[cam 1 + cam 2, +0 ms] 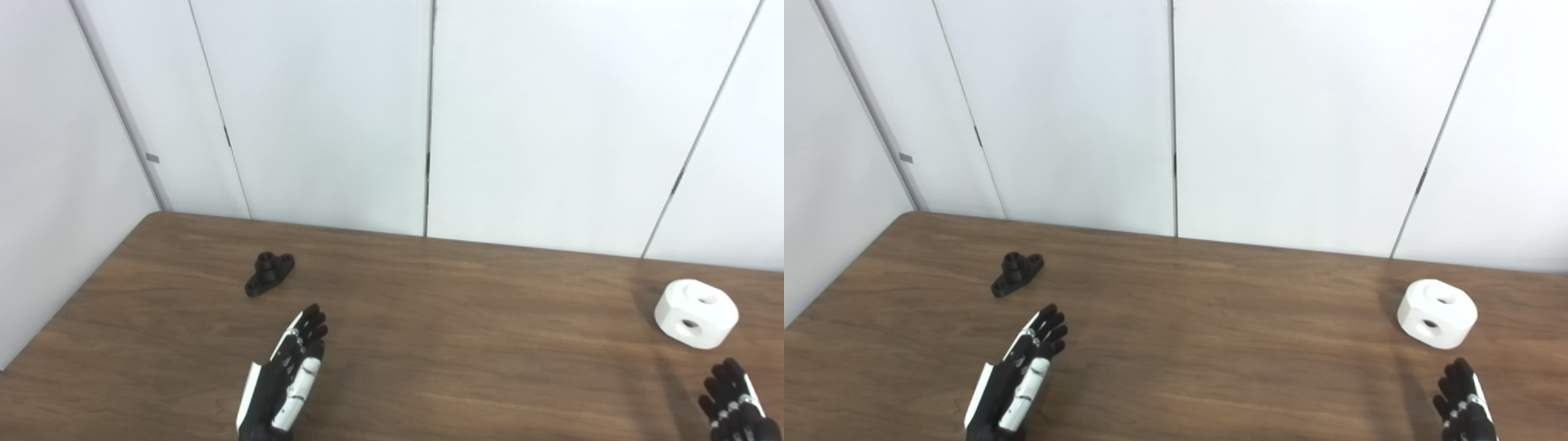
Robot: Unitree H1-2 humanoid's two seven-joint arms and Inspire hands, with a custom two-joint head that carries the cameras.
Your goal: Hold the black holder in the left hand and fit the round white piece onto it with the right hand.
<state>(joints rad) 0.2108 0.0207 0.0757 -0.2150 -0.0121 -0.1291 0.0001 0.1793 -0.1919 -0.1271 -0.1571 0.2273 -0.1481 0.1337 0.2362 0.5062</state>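
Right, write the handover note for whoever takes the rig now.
Left hand: open, holding nothing, short of the black holder.
Right hand: fingers look apart, holding nothing, just short of the round white piece.
Both parts lie apart on the table, holder far left, white piece far right.
Done: nothing grasped.
Left: pick up the holder, pick up the white piece, fit them together.
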